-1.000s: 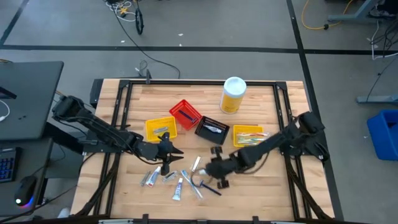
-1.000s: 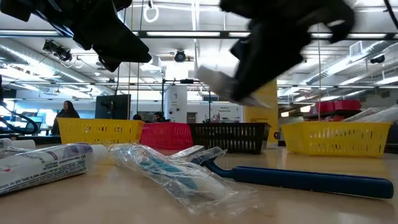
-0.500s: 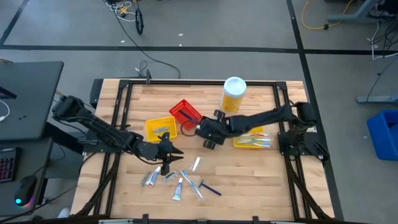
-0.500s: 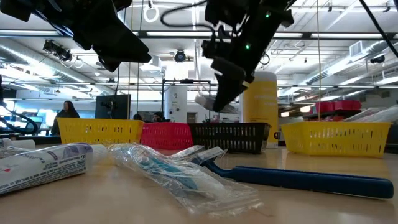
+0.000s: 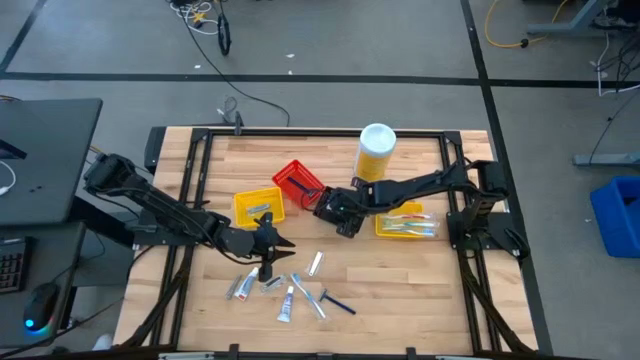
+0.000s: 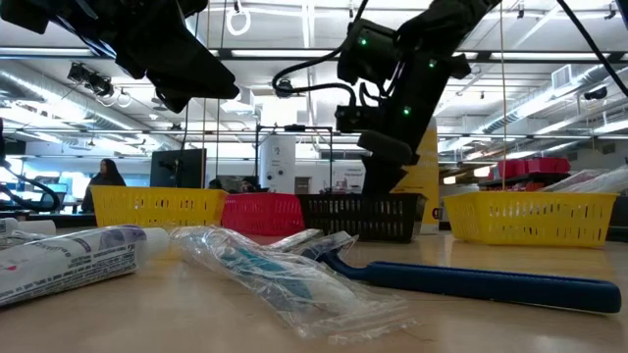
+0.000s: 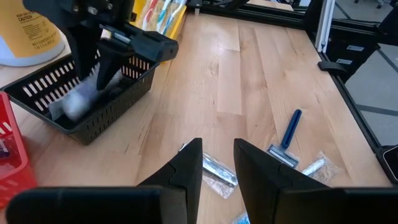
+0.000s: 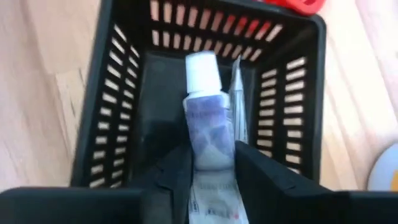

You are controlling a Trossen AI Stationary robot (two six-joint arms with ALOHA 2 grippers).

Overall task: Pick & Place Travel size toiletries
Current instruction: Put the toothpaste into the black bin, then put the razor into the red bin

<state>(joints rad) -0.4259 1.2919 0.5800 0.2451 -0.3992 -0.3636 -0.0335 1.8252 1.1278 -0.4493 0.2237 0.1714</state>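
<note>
My right gripper (image 8: 212, 171) hangs over the black bin (image 8: 106, 124), letting go of a pale purple tube (image 8: 208, 124) with a white cap. In the high view it sits at mid-table (image 5: 340, 212). My left gripper (image 7: 217, 165) is open and hovers (image 5: 272, 245) just above the loose toiletries lying flat on the table. These are small tubes (image 5: 240, 285), a wrapped toothbrush (image 5: 310, 298) and a blue-handled razor (image 5: 338, 303). A silver packet (image 8: 237, 106) lies in the black bin beside the tube. My right gripper is releasing the tube, its flat crimped end (image 8: 211, 180) between the two fingers. It comes from above, slanting down into the black bin. The tube runs along the fingers with its white cap (image 8: 200, 68) pointing away toward the bin floor. Whether the cap touches the floor cannot be told.
A yellow bin (image 5: 258, 206) and a red bin (image 5: 298, 182) stand left of the black one. Another yellow bin (image 5: 405, 221), holding toothbrushes, stands to its right. The big yellow bottle (image 5: 375, 152) stands behind them. Bare wood lies right of the razor (image 7: 289, 127).
My right gripper carried the tube up from the loose items near the table's near edge. It moved toward the far edge to the black bin, then sank lower over it, so the tube now points down into the bin.
</note>
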